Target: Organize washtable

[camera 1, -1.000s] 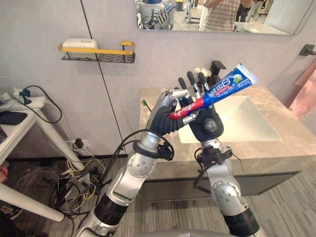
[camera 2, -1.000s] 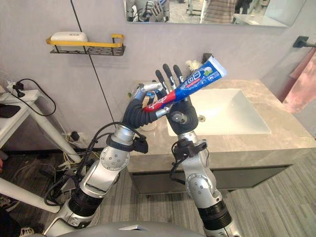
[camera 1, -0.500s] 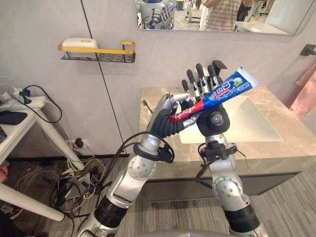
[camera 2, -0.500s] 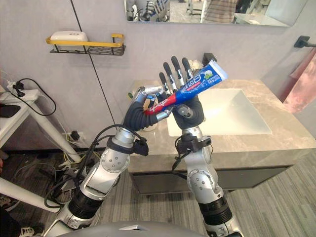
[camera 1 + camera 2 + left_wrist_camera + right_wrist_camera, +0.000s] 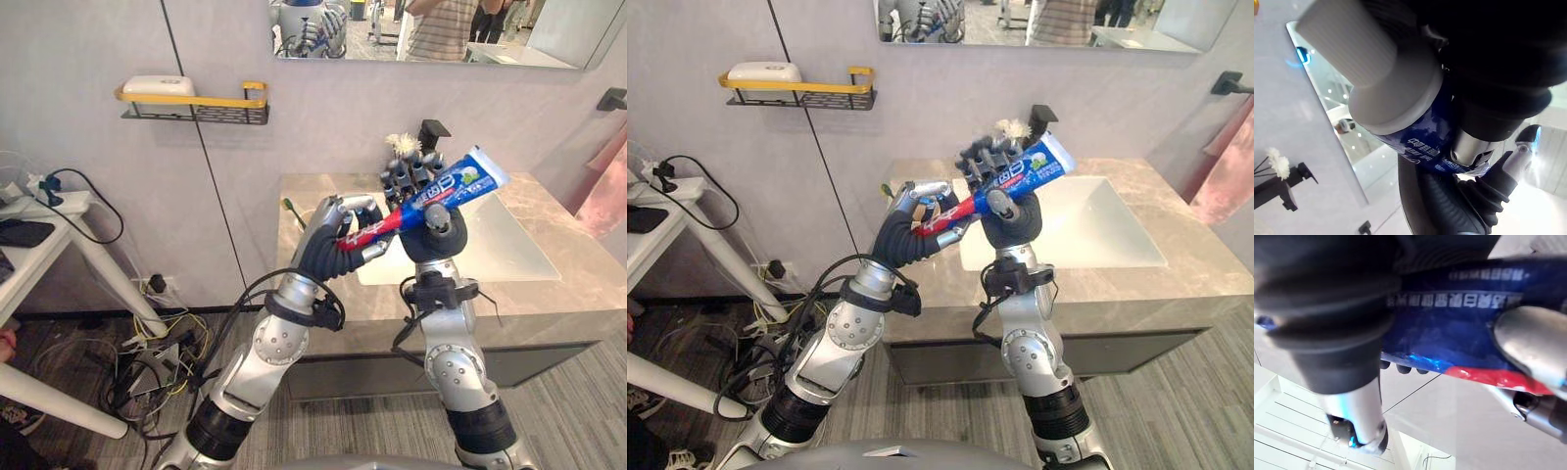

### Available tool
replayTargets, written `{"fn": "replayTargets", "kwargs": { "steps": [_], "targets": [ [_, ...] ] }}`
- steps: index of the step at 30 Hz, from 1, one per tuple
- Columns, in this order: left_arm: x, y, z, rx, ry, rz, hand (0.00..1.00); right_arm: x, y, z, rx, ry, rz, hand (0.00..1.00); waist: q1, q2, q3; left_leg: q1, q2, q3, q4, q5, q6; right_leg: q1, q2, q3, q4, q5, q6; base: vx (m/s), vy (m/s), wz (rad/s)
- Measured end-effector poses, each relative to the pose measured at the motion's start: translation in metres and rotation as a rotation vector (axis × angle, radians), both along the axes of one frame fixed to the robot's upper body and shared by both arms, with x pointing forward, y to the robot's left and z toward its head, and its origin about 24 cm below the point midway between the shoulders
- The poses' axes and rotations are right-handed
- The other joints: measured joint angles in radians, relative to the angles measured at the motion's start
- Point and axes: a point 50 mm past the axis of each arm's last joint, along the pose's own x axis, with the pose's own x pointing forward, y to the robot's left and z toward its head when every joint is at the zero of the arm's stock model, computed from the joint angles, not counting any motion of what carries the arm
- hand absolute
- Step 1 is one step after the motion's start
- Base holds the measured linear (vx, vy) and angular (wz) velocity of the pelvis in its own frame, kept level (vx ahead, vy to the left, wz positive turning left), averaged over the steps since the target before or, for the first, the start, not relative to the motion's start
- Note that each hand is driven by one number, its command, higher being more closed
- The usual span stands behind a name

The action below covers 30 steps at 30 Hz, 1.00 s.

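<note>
toothpaste tube (image 5: 446, 188) held aloft before the worktop (image 5: 578, 284), its capped red end pinched in the left hand (image 5: 333, 233) and its blue body lying across the right palm (image 5: 431, 240), fingers half-curled and still closing, apparently a hand-to-hand transfer before placement.

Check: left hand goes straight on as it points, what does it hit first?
Probably the right hand, just ahead of the left hand; the left grips the tube, the right is still closing on it. Depth is unclear.
</note>
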Motion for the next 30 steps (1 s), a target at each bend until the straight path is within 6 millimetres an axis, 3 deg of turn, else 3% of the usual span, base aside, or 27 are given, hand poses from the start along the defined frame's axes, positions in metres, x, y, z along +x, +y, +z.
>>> {"fn": "replayTargets", "kwargs": {
  "steps": [11,12,22,25,29,30],
  "targets": [
    [-0.001,-0.002,-0.001,0.005,0.005,-0.009,1.00,-0.001,0.005,0.001,0.021,0.000,0.014,1.00,0.002,0.000,0.000,0.000,0.000,0.000,0.000,0.000,0.000,0.000,0.000,0.000,0.000,0.000,0.000,0.00,0.000,0.00],
    [-0.001,-0.002,-0.001,0.005,0.005,-0.010,0.00,-0.001,0.005,0.001,0.021,0.000,0.014,1.00,0.002,0.000,0.000,0.000,0.000,0.000,0.000,0.000,0.000,0.000,0.000,0.000,0.000,0.000,0.000,0.00,0.000,0.00],
    [-0.001,-0.002,-0.001,-0.005,0.010,-0.011,0.00,-0.001,0.003,0.000,0.021,-0.003,0.003,1.00,0.003,0.000,0.000,0.000,0.000,0.000,0.000,0.000,0.000,0.000,0.000,0.000,0.000,0.000,0.000,0.00,0.000,0.00],
    [0.003,0.007,0.003,-0.012,-0.005,0.031,0.00,0.001,0.000,-0.004,0.018,0.017,-0.012,1.00,0.003,0.000,0.000,0.001,0.000,0.000,0.000,0.000,0.000,0.000,0.000,0.000,0.000,0.000,0.000,0.00,0.000,0.00],
    [0.000,0.037,0.010,-0.070,-0.039,0.178,0.00,0.000,-0.012,-0.019,0.029,0.084,-0.079,1.00,0.004,0.001,0.000,0.001,0.000,0.001,0.000,0.000,0.000,0.001,0.000,0.000,0.000,0.000,0.000,0.00,0.000,0.00],
    [-0.001,0.056,0.015,-0.109,-0.067,0.275,0.00,-0.001,-0.024,-0.026,0.034,0.117,-0.131,1.00,0.008,0.001,0.000,0.001,0.000,0.001,0.000,0.000,0.000,0.001,0.000,0.000,0.000,-0.001,0.000,0.00,0.000,0.00]
  ]
}}
